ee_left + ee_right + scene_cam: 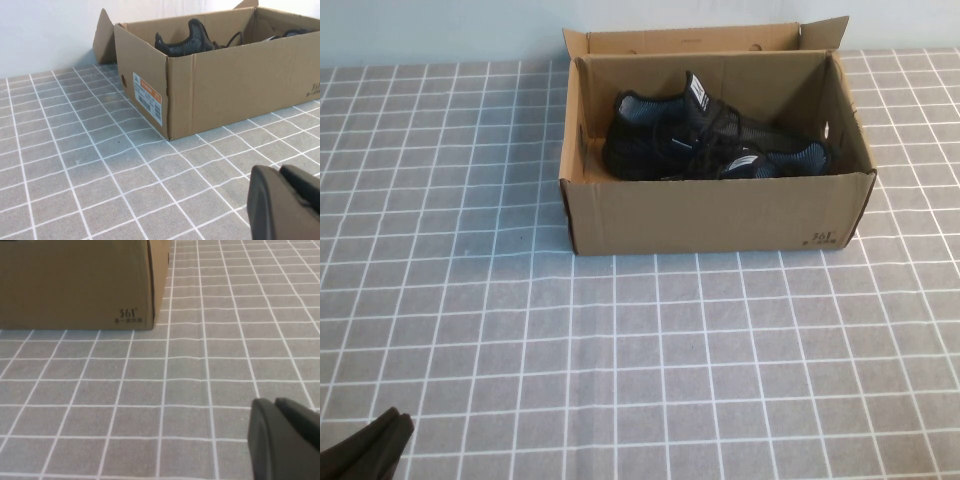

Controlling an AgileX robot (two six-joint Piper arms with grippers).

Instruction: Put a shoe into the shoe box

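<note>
High view: at the near left corner the left gripper rests low over the grey checked tablecloth, fingers closed on nothing. The right gripper, seen only from its own wrist, is likewise closed and empty, well in front of the box. Farther back, the shoe box stands open; the shoe lies inside beside its mate.

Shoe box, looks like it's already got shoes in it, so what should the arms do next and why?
Probably nothing but stay parked: black shoes already lie inside the shoe box, and the left gripper and right gripper sit shut and empty, low over the tablecloth.
</note>
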